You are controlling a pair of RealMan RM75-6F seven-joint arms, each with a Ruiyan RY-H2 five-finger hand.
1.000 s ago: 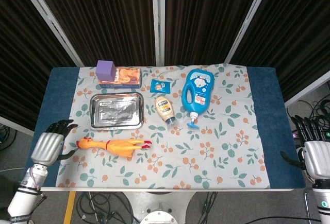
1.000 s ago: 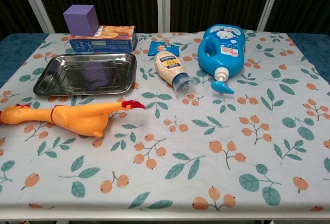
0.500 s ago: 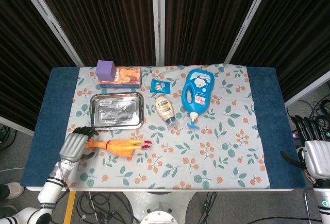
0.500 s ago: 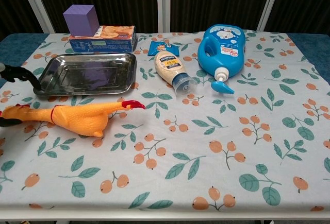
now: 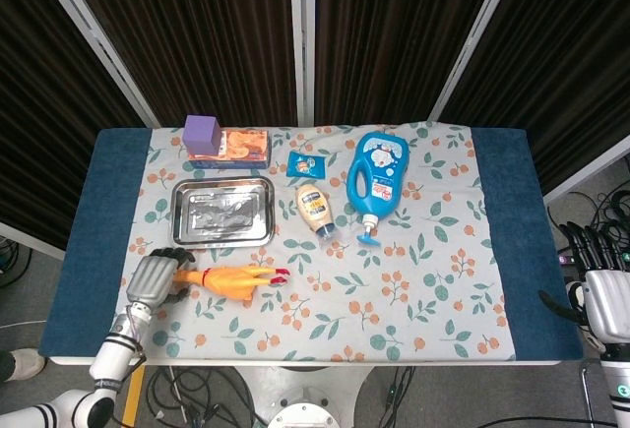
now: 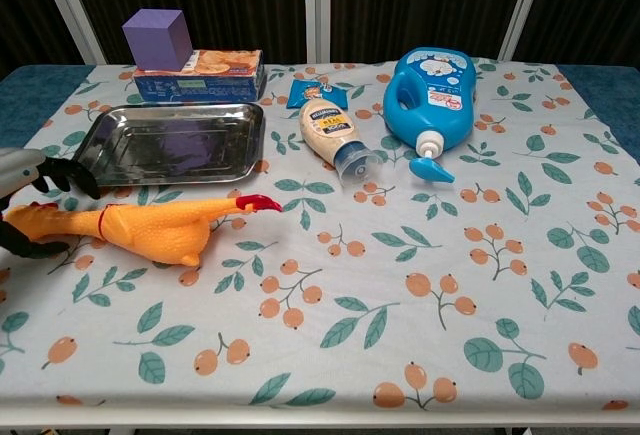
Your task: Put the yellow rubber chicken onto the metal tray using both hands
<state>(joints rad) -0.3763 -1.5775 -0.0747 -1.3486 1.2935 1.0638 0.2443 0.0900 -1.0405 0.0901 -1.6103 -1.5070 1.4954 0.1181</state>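
Observation:
The yellow rubber chicken (image 5: pixel 231 278) (image 6: pixel 150 227) lies on its side on the flowered cloth, head to the left and red feet to the right. Just behind it sits the empty metal tray (image 5: pixel 221 212) (image 6: pixel 170 145). My left hand (image 5: pixel 157 275) (image 6: pixel 25 200) is at the chicken's head, with its fingers (image 6: pixel 62 173) arched above the head and the thumb below. The fingers stay apart and the head shows between them. My right hand (image 5: pixel 602 295) hangs beyond the table's right edge with fingers spread, holding nothing. The chest view does not show it.
Behind the tray a purple cube (image 5: pixel 202 133) (image 6: pixel 157 39) stands on a cracker box (image 5: pixel 241 145) (image 6: pixel 200 75). A small blue packet (image 5: pixel 306 162), a mayonnaise bottle (image 5: pixel 315 209) (image 6: pixel 333 135) and a blue detergent bottle (image 5: pixel 378 177) (image 6: pixel 432 95) lie right of the tray.
My left hand has moved in from the table's left edge and rightward to the chicken's head. The chicken has not shifted. The right hand has barely moved.

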